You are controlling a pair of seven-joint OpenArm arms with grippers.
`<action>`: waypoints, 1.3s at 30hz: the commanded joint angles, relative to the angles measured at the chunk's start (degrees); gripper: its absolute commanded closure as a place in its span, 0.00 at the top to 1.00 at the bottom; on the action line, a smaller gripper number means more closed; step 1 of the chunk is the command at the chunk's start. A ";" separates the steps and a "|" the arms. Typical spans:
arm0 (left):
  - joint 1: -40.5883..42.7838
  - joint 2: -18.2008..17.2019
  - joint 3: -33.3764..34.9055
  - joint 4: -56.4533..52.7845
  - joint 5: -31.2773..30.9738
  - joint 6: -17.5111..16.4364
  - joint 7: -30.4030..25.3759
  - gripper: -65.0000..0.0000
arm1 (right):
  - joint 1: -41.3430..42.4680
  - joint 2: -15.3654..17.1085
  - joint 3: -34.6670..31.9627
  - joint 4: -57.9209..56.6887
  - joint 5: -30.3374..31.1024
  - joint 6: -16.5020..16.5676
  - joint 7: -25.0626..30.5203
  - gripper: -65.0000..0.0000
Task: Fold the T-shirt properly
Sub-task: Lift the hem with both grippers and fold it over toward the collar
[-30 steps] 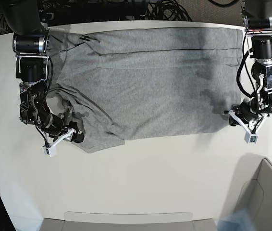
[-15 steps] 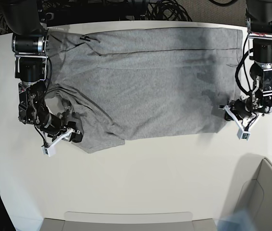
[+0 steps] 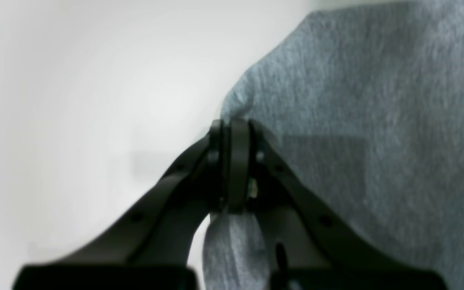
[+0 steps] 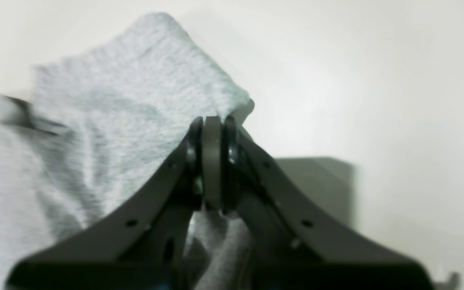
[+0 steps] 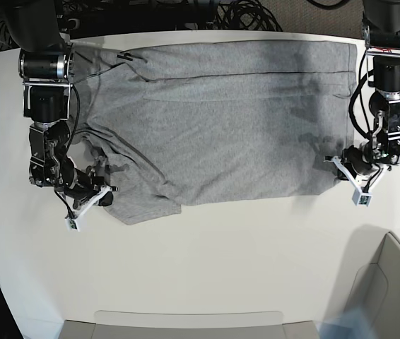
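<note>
T-shirt (image 5: 221,120) spread flat on white worktop (image 5: 221,268), top edge along far edge, plain grey side up. Left gripper (image 3: 232,161) jaws pinched on fabric at hem corner near worktop's right edge. Right gripper (image 4: 212,161) jaws clamped on rumpled sleeve fabric near left edge.

Heather-grey T-shirt (image 5: 221,120) on a white table (image 5: 221,261).
You see plain mottled grey cloth with no print showing, black arms and black gripper fingers (image 3: 238,161) with white trim, and a pale grey bin (image 5: 391,289) at the corner.
</note>
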 commanded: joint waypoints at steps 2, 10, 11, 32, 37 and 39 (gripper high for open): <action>-1.19 -0.98 -2.02 1.04 -0.12 0.13 -1.88 0.00 | 1.66 -0.42 -0.01 4.57 -1.91 -0.01 0.30 0.00; 4.18 1.83 -13.97 9.57 -0.12 0.13 -1.01 0.00 | -0.89 -1.65 -0.10 12.04 -5.25 -0.01 -0.05 0.00; 4.70 1.83 -14.06 10.36 -0.12 0.13 -0.30 0.00 | -1.15 -1.65 -0.10 12.66 -5.25 -0.01 -0.67 0.00; 8.13 1.83 -14.85 15.28 -0.12 0.13 0.66 0.00 | -8.98 -1.12 6.58 37.01 -5.34 -0.10 -9.64 0.00; 8.13 1.74 -14.85 15.28 -0.12 0.13 0.66 0.00 | -8.89 0.55 6.58 38.15 -4.90 -0.10 -12.36 0.00; 8.13 1.65 -14.85 15.28 -0.12 0.13 0.66 0.00 | -8.80 0.72 6.67 39.38 -4.90 -0.10 -13.15 0.00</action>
